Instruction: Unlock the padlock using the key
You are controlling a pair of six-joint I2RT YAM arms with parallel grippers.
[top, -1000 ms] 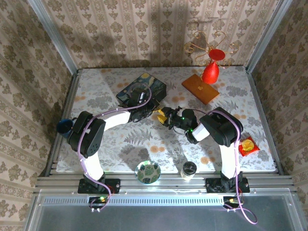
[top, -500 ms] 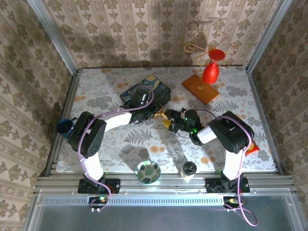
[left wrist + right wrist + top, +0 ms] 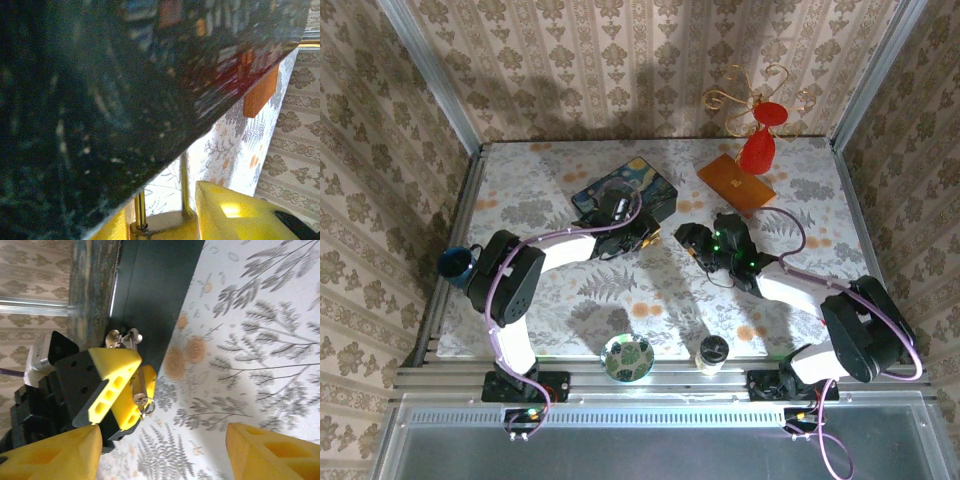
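Observation:
My left gripper (image 3: 139, 371) is shut on the small brass padlock (image 3: 136, 382), which sits between its yellow fingers (image 3: 115, 365). The shackle (image 3: 122, 336) points toward the dark painted box. The key (image 3: 143, 401) sticks out of the padlock's bottom end, with a small ring hanging from it. In the left wrist view the shackle's two rods (image 3: 184, 182) rise from the padlock body (image 3: 165, 227) just under the box's edge. My right gripper (image 3: 162, 440) is wide open, holds nothing and stands a short way off the key. In the top view it (image 3: 682, 238) is right of the left gripper (image 3: 648, 236).
The dark blue painted box (image 3: 623, 192) lies right behind the left gripper. An orange wooden base (image 3: 735, 180) with a red figure (image 3: 757, 150) stands at the back right. A blue cup (image 3: 453, 263) sits at the left edge, and a patterned dish (image 3: 627, 357) and a lidded cup (image 3: 712, 352) sit along the near side.
My right gripper has opened and drawn back to the right, away from the left gripper, and the key stays in the padlock. The left gripper keeps the padlock by the box.

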